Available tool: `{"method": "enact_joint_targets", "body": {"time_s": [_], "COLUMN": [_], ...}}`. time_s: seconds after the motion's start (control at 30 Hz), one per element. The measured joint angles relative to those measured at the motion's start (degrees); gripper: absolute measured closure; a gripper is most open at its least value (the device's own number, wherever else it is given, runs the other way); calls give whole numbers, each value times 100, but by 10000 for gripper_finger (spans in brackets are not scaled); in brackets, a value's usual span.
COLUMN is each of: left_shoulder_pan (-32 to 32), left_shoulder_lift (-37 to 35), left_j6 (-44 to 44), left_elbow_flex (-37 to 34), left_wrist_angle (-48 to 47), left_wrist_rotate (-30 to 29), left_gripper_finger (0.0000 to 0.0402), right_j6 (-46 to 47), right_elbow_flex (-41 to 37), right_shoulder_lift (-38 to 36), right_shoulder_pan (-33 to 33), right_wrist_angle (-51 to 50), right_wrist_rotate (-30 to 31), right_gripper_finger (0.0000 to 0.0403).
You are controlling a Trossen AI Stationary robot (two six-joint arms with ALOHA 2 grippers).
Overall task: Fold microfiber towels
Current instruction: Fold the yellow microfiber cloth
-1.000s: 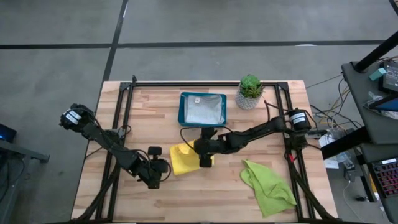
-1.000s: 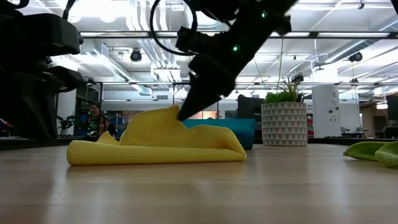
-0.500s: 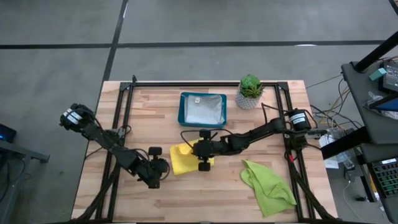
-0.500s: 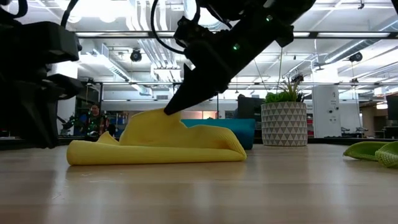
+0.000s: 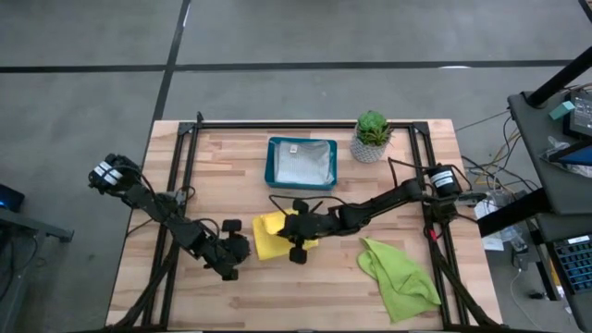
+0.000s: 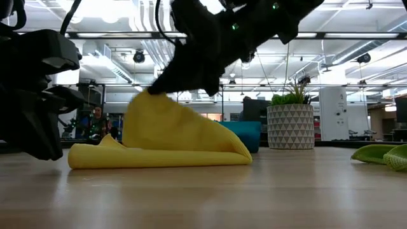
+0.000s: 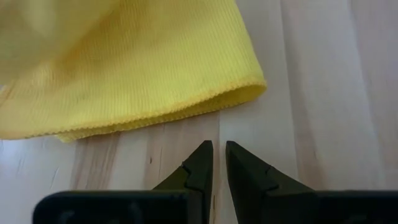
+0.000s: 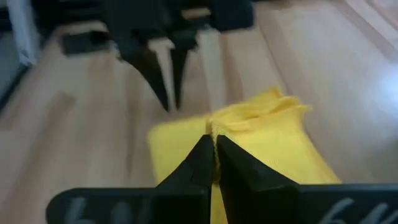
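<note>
Nearest the table's front edge, the lime green towel (image 5: 400, 276) lies crumpled to the right, untouched. Mid-table, the left gripper (image 7: 215, 163) waits just beside the yellow towel (image 5: 270, 236), fingers nearly together on nothing. The right gripper (image 8: 212, 154) pinches that towel's edge, lifting a peak (image 6: 147, 105). The cloth looks light and limp, likely to sag and slide on wood, so corners or hems seem the best holds. Beyond sit the teal tray (image 5: 272, 165) and potted plant (image 5: 372, 135)
</note>
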Motion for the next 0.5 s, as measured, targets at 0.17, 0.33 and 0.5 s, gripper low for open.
{"method": "enact_joint_targets", "body": {"time_s": [0.17, 0.33, 0.5], "left_shoulder_pan": [0, 0, 0], "left_shoulder_lift": [0, 0, 0], "left_j6": [0, 0, 0], "left_elbow_flex": [2, 4, 4], "left_wrist_angle": [6, 50, 97], "left_wrist_rotate": [-13, -49, -47], "left_gripper_finger": [371, 371, 371], "right_j6": [101, 330, 457], "right_elbow_flex": [8, 233, 832], "right_shoulder_lift": [211, 811, 1410], "right_shoulder_pan": [185, 226, 222], "right_wrist_angle": [660, 1142, 1144], "right_wrist_rotate": [8, 35, 15], "right_gripper_finger": [394, 394, 394]}}
